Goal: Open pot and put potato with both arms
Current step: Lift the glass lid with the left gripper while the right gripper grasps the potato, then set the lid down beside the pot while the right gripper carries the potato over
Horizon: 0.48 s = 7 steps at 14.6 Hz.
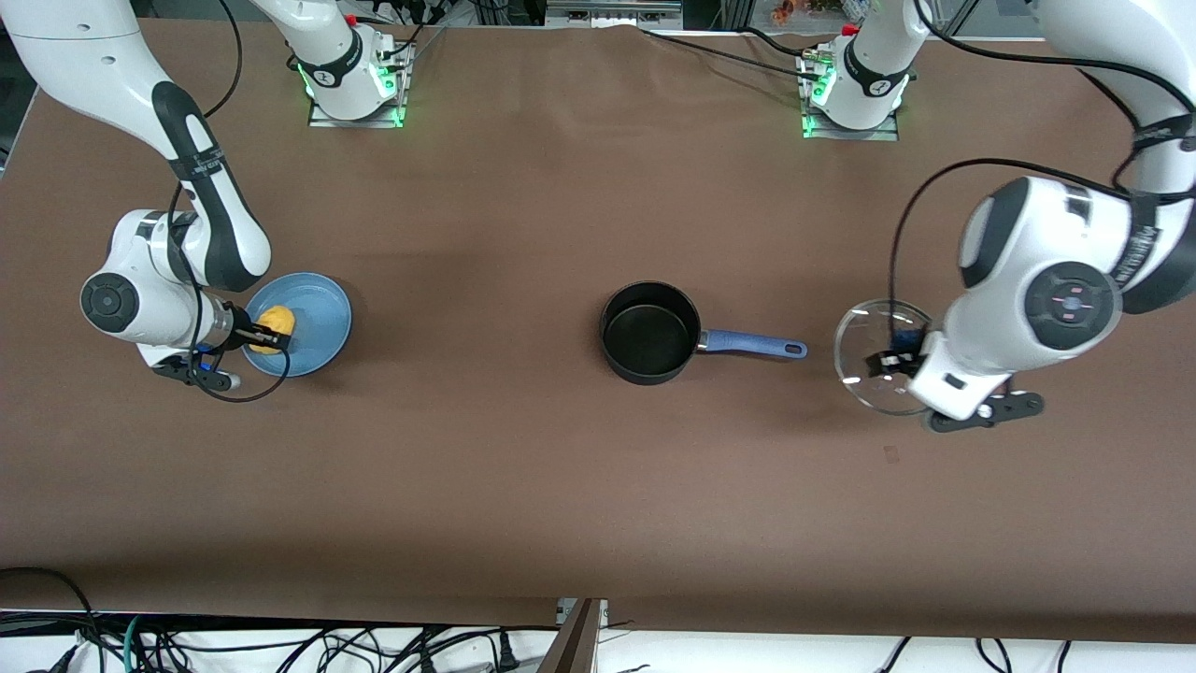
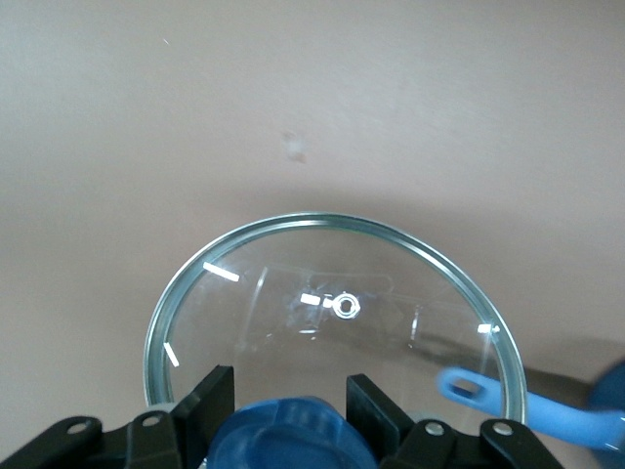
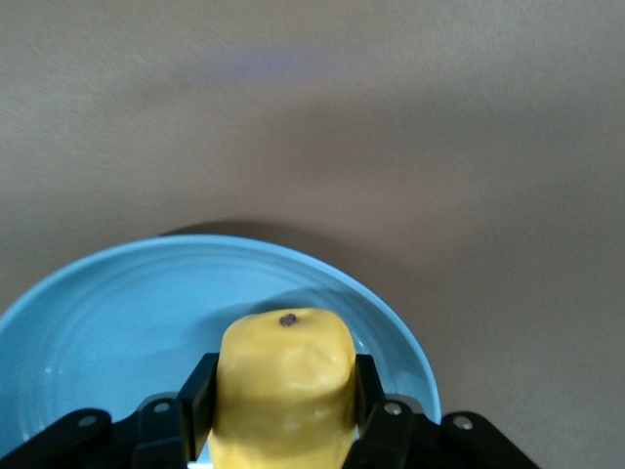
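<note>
The black pot [image 1: 651, 338] stands uncovered in the middle of the table, its blue handle [image 1: 752, 344] pointing toward the left arm's end. My left gripper [image 1: 892, 355] is shut on the blue knob [image 2: 288, 435] of the glass lid [image 1: 864, 346], well above the table past the handle's tip. The lid [image 2: 322, 283] and the handle tip [image 2: 479, 391] show in the left wrist view, with the gripper [image 2: 290, 401] around the knob. My right gripper [image 1: 266, 338] is shut on the yellow potato [image 1: 276, 323] over the light-blue plate [image 1: 322, 313]. In the right wrist view the gripper [image 3: 283, 389] clamps the potato [image 3: 283, 352].
The light-blue plate [image 3: 107, 313] lies near the right arm's end of the table. Both arm bases [image 1: 355, 84] [image 1: 855, 93] stand along the table's edge farthest from the front camera. Brown tabletop [image 1: 467, 449] surrounds the pot.
</note>
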Tool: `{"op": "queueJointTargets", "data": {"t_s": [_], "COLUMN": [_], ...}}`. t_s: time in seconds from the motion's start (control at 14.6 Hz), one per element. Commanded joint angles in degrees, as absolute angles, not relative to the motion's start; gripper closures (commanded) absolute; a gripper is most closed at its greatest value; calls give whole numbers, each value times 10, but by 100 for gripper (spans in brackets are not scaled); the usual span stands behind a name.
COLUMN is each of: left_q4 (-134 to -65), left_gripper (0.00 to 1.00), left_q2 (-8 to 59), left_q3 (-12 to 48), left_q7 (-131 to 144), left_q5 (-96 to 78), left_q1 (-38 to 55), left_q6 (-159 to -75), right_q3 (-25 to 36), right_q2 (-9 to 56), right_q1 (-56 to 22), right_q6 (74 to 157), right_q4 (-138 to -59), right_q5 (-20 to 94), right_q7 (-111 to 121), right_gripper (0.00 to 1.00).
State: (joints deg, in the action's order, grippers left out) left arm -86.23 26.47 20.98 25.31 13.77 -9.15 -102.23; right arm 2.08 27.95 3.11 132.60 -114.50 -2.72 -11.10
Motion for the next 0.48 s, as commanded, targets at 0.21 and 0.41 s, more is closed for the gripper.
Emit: {"op": "queueJointTargets", "data": {"t_s": [0.21, 0.41], "left_q4": [-1218, -1312], "left_gripper": [42, 35], "left_q2": [138, 154], "left_q3": [215, 214], "left_q7": [182, 183], "left_q5": [152, 209], "left_q1": [-179, -223], "left_q6": [-1342, -1470], "right_q3": [-108, -184], "right_q2": [250, 267], "right_q1": [28, -7], "right_q6": [1178, 1149], "right_q4": [-1022, -933], "right_q5": [-19, -19], "right_q7": [-116, -191], "right_gripper": [88, 88]}}
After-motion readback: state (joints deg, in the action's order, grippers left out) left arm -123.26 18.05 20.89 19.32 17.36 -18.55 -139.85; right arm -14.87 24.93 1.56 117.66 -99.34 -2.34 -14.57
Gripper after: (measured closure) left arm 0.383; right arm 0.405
